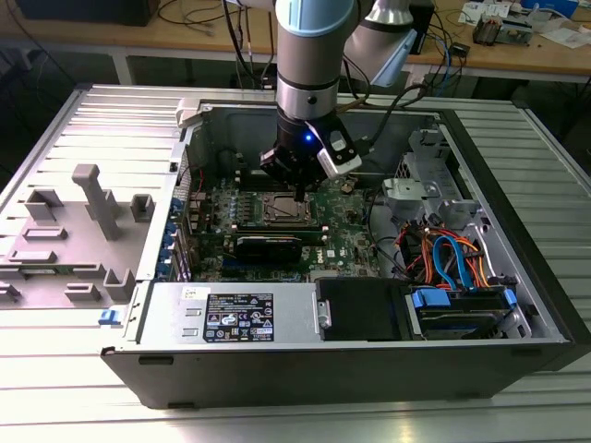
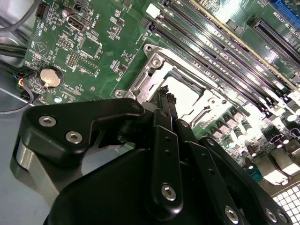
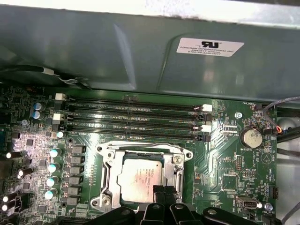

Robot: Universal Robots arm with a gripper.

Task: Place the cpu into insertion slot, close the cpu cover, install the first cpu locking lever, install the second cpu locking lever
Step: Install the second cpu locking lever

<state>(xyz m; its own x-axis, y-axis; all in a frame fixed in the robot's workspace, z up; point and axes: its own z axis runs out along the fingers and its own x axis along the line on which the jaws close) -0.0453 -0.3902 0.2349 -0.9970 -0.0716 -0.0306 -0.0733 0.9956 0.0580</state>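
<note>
While your gripper point(image 3: 163, 191) hangs at the three o'clock edge of the insertion slot point(image 3: 143, 176), fingertips pressed together and holding nothing, note the cpu point(image 3: 140, 177) seated flat inside and the cpu cover point(image 3: 108, 176) framing it, apparently so the fingertips can work that edge.

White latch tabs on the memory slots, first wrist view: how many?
4. Two white latch tabs at the long black memory slots' ends nearest the round silver coin battery; two at the opposite ends. None seems hidden.
</note>
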